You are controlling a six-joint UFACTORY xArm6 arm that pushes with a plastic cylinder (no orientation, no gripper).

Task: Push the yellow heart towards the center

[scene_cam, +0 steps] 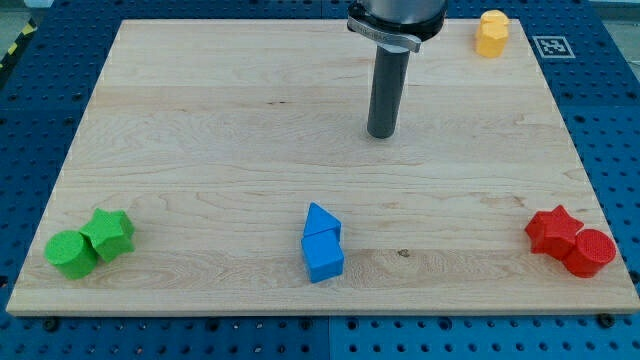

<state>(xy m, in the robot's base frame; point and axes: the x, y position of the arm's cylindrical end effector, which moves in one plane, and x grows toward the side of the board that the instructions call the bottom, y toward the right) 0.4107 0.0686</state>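
Blocks on the pale wooden board (200, 110) come to eight, as far as I can count: two green, two red, two blue and two yellow, all of a matte, plastic-looking material with softened edges. At the view's bottom left a green cylinder block (71, 254) touches a green star-shaped block (110, 233) that sits just up and to its right. At the bottom right a red star-shaped block (555, 229) touches a red cylinder block (590, 252). Near the bottom middle a blue triangular block (321, 221) presses against a blue cube-like block (324, 258) just below it. The yellow heart block (492, 32), its lobes hard to make out at this size, touches another yellow block at the view's top right corner of the board, close to the top edge. The board shows light grain with a few small knots and lies on a blue perforated metal table (40, 90), with a small black-and-white marker tag (553, 46) beside the top right corner. The arm carries no pincer, so nothing is gripped; it ends in a smooth dark cylindrical rod, and my tip (380, 135) rests on the board above the centre, well apart from the yellow heart block, which lies up and to the view's right of it, and touching no block.
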